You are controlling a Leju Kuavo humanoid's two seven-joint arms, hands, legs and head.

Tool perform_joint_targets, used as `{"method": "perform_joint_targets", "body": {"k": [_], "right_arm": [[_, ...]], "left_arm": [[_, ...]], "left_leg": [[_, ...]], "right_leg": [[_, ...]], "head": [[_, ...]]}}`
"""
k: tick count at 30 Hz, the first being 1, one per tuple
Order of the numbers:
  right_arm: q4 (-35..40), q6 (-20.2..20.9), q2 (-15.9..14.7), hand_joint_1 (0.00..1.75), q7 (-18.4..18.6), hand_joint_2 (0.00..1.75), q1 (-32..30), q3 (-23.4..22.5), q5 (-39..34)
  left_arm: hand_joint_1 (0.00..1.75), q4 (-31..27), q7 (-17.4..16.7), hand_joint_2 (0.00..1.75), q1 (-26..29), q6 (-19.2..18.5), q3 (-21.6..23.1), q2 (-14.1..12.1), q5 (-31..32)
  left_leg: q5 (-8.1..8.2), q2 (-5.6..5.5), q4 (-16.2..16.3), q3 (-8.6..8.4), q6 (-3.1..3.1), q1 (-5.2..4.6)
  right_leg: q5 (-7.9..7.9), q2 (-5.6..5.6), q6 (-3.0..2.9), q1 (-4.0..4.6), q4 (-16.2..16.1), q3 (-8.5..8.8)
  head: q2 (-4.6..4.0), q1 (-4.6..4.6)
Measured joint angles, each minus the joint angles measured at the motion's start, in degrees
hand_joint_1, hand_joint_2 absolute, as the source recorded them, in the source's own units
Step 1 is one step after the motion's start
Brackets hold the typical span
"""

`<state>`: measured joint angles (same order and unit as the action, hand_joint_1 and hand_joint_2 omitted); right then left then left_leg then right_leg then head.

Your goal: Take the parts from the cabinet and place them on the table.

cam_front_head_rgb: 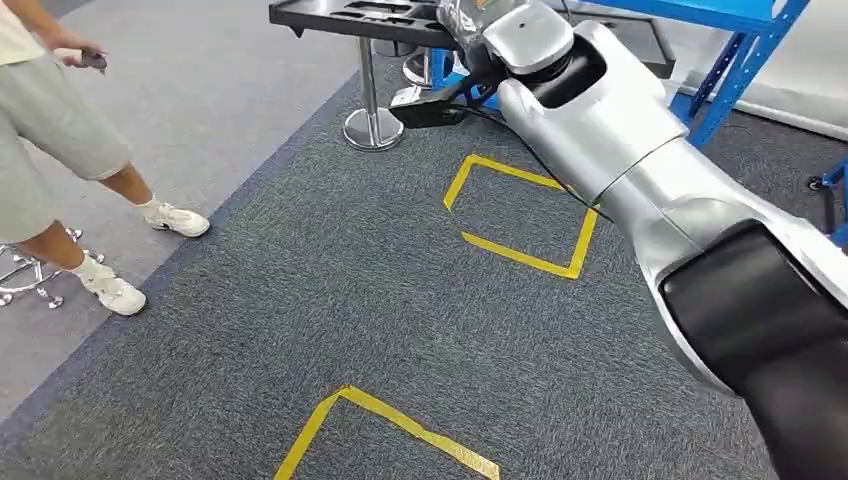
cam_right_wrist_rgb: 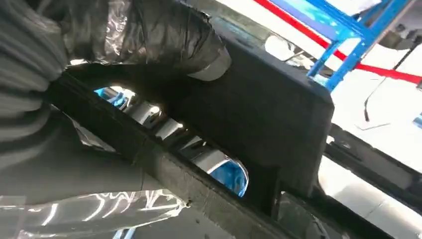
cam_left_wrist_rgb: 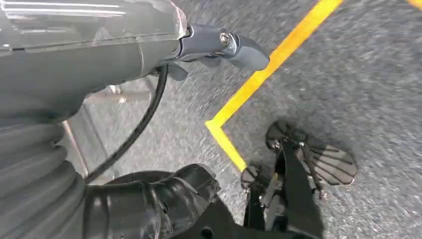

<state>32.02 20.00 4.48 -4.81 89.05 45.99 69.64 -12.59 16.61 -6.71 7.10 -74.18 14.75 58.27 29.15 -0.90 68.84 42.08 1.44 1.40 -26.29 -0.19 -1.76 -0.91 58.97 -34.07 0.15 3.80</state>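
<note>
The grey carpet (cam_front_head_rgb: 330, 300) takes up most of my head view, with a paler strip of floor (cam_front_head_rgb: 200, 90) at the upper left. My right arm (cam_front_head_rgb: 640, 170) comes in from the lower right and reaches to the top centre, silver with a black section near the lower right corner. A blue rack (cam_front_head_rgb: 745, 60) stands at the upper right. A person (cam_front_head_rgb: 60, 150) in pale shorts and white shoes stands at the left edge, holding a small dark thing at the upper left.

The black tray (cam_front_head_rgb: 340, 20) runs along the top centre of my head view. In the right wrist view, my right hand (cam_right_wrist_rgb: 144, 40) grips the tray's edge (cam_right_wrist_rgb: 259, 114), fingers over the top and wrapped in glossy film, at the upper left of that frame. I cannot make out any parts in it.

Yellow tape marks 2 outlines on the carpet, 1 at centre (cam_front_head_rgb: 520, 215) and 1 at the bottom (cam_front_head_rgb: 385, 430). A chrome post base (cam_front_head_rgb: 372, 130) stands under the tray.

My left hand (cam_left_wrist_rgb: 219, 47) shows at the top of the left wrist view, blurred, fingers curled in with nothing in them.
</note>
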Motion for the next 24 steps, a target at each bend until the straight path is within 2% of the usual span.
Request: {"method": "perform_joint_targets", "body": {"k": [1,2,3,4,5,6,7,8,10,11,12,13,14,15,16,17,18,19,20,21,22,23,24], "right_arm": [[0.0,0.02,-0.22,1.75,0.0,1.75,-0.1,0.0,-0.18],[0.04,0.02,-0.57,1.75,-0.04,1.75,-0.3,0.02,-0.37],[0.24,0.02,-1.01,1.75,-0.18,1.75,-0.54,0.02,-0.52],[0.59,-0.02,-1.51,1.75,-0.2,1.75,-0.76,0.07,-0.61],[0.88,-0.04,-2.01,1.75,-0.17,1.75,-0.83,0.07,-0.63],[1.18,-0.04,-2.6,1.75,-0.15,1.75,-0.83,0.07,-0.63],[1.53,-0.02,-2.97,1.75,-0.02,1.75,-0.86,0.07,-0.63],[1.79,0.0,-3.93,1.75,0.11,1.75,-1.03,0.09,-0.63],[2.54,0.0,-4.11,1.75,0.11,1.75,-1.8,0.09,-0.63],[2.75,0.0,-4.28,1.75,0.11,1.75,-2.08,0.11,-0.63],[3.02,0.02,-4.59,1.75,0.11,1.75,-2.3,0.13,-0.63],[3.19,0.0,-4.98,1.75,0.13,1.75,-2.41,0.13,-0.63],[3.37,0.02,-5.2,1.75,0.15,1.75,-2.45,0.13,-0.63],[3.41,0.02,-5.46,1.75,0.13,1.75,-2.65,0.13,-0.63],[3.43,0.04,-5.79,1.75,0.15,1.75,-3.01,0.15,-0.63],[3.43,0.07,-6.05,1.75,0.15,1.75,-3.44,0.15,-0.63],[3.43,0.09,-6.38,1.75,0.15,1.75,-3.86,0.2,-0.63],[3.43,0.09,-6.4,1.75,0.15,1.75,-4.08,0.24,-0.63],[3.45,0.07,-6.4,1.75,0.15,1.75,-4.08,0.26,-0.63],[3.63,0.07,-6.43,1.75,0.15,1.75,-3.98,0.28,-0.63],[3.82,0.07,-6.71,1.75,0.17,1.75,-3.93,0.28,-0.63],[3.91,0.11,-6.75,1.75,0.2,1.75,-3.87,0.28,-0.63],[3.96,0.24,-6.77,1.75,0.2,1.75,-3.9,0.31,-0.66]], "left_arm": [[0.0,0.0,-0.2,1.75,0.0,0.2,0.0,0.0,0.26],[0.0,0.0,-0.5,1.75,-0.02,0.37,0.02,0.0,0.59],[0.0,0.0,-0.59,1.75,-0.03,0.63,0.02,0.0,0.81],[0.0,0.0,-0.59,1.75,-0.01,0.74,0.02,0.0,1.09],[0.0,0.0,-0.55,1.75,-0.01,0.81,0.04,-0.02,1.14],[0.0,0.0,-0.5,1.75,0.01,0.85,0.04,-0.04,1.14],[0.0,0.0,-0.48,1.75,0.0,0.92,0.04,-0.02,1.16],[0.0,0.0,-0.39,1.75,-0.01,0.96,0.04,0.0,1.16],[0.0,0.0,-0.35,1.75,0.06,1.07,0.07,-0.02,1.16],[0.0,0.0,-0.35,1.75,0.05,1.07,0.07,-0.02,1.16],[0.0,0.0,-0.35,1.75,0.05,1.14,0.07,-0.02,1.16],[0.0,0.0,-0.35,1.75,0.05,1.14,0.07,-0.02,1.16],[0.0,0.0,-0.35,1.75,0.01,1.14,0.07,-0.02,1.16],[0.0,0.0,-0.35,1.75,-0.07,1.14,0.07,-0.02,1.16],[0.0,0.0,-0.35,1.75,-0.11,1.14,0.07,-0.02,1.16],[0.0,0.0,-0.35,1.75,-0.11,1.14,0.07,-0.04,1.16],[0.0,0.0,-0.35,1.75,-0.05,1.14,0.07,-0.02,1.16],[0.0,0.0,-0.35,1.75,0.0,1.14,0.07,-0.02,1.16],[0.0,0.0,-0.35,1.75,0.07,1.14,0.07,-0.02,1.16],[0.0,0.0,-0.35,1.75,0.11,1.14,0.07,-0.02,1.16],[0.0,0.0,-0.35,1.75,0.24,1.14,0.07,0.04,1.16],[0.0,0.0,-0.33,1.75,0.01,1.11,0.07,0.15,1.11],[0.0,0.0,-0.26,1.75,-0.1,1.11,0.07,0.15,1.11]], "left_leg": [[1.55,0.26,4.01,1.74,0.2,0.04],[1.94,0.46,6.42,2.79,0.36,0.07],[1.08,0.61,6.04,2.47,0.46,0.17],[-0.93,0.84,2.83,0.74,0.51,0.29],[-3.15,1.4,-1.71,-1.71,0.51,0.31],[-5.14,2.82,-6.57,-4.4,0.44,0.28],[-4.17,5.44,-9.06,-5.54,0.45,-0.33],[-4.57,4.65,-9.53,-5.62,-0.62,-0.6],[-4.54,3.49,-9.33,-5.33,-1.28,-0.65],[-4.67,2.88,-9.43,-5.27,-1.59,-0.65],[-5.01,2.35,-9.95,-5.56,-2.23,-0.38],[-5.15,1.84,-10.08,-5.54,-2.46,-0.38],[-5.27,1.46,-10.07,-5.4,-2.82,-0.38],[-5.32,0.89,-10.07,-5.36,-3.02,-0.4],[-5.4,0.14,-10.07,-5.35,-3.18,-0.43],[-5.42,-0.7,-10.05,-5.33,-3.21,-0.43],[-5.44,-1.53,-10.02,-5.35,-3.23,-0.43],[-5.45,-2.33,-9.99,-5.37,-3.22,-0.43],[-5.47,-3.11,-9.87,-5.38,-3.18,-0.44],[-5.47,-3.85,-9.73,-5.41,-3.15,-0.47],[-5.44,-4.38,-9.71,-5.18,-3.09,-0.26],[-5.55,-4.8,-9.33,-4.76,-2.69,-0.75],[-5.77,-5.3,-9.45,-4.46,-2.35,-0.27]], "right_leg": [[-0.02,-0.68,-0.02,0.02,0.02,-0.02],[-0.03,-1.31,0.0,0.02,0.03,-0.03],[-0.06,-2.04,0.04,0.02,0.05,-0.02],[-0.15,-2.8,0.15,-0.01,0.13,-0.02],[-0.28,-3.42,0.35,-0.05,0.27,-0.01],[-0.5,-4.01,0.69,-0.08,0.53,0.02],[-0.7,-4.52,1.02,0.26,0.63,-0.08],[-0.82,-4.82,1.28,0.63,0.91,-0.24],[-0.79,-5.96,1.54,0.96,0.62,0.08],[-0.84,-6.61,1.83,0.84,0.58,0.22],[-1.42,-6.3,2.39,0.47,0.86,0.08],[-2.66,-3.64,2.56,0.14,2.24,-0.35],[-5.08,-1.55,2.5,0.13,5.89,-1.97],[-7.45,-0.53,2.52,0.2,10.63,-4.06],[-9.2,-0.07,2.55,0.22,15.26,-6.17],[-9.72,0.1,2.52,0.21,18.19,-7.57],[-8.97,0.12,2.41,0.17,18.51,-7.88],[-7.04,0.19,2.2,0.16,16.32,-7.05],[-4.24,0.48,1.88,0.17,11.9,-5.15],[-1.23,1.42,1.46,0.2,6.15,-2.6],[-0.31,4.21,1.03,0.19,2.39,-1.18],[-0.44,5.26,1.06,0.01,1.47,-0.78],[-0.61,4.52,1.17,0.24,1.4,-0.75]], "head": [[0.0,0.0],[0.0,0.02],[0.0,0.0],[0.0,0.0],[0.0,0.02],[0.0,0.0],[0.0,0.02],[0.0,-0.13],[0.0,-0.15],[0.0,-0.11],[0.0,-0.13],[0.0,-0.13],[0.0,-0.13],[0.0,-0.13],[0.0,-0.11],[-0.02,-0.15],[0.0,-0.13],[0.0,-0.15],[0.0,-0.13],[0.0,-0.13],[0.0,-0.13],[0.0,0.0],[0.0,-0.09]]}}
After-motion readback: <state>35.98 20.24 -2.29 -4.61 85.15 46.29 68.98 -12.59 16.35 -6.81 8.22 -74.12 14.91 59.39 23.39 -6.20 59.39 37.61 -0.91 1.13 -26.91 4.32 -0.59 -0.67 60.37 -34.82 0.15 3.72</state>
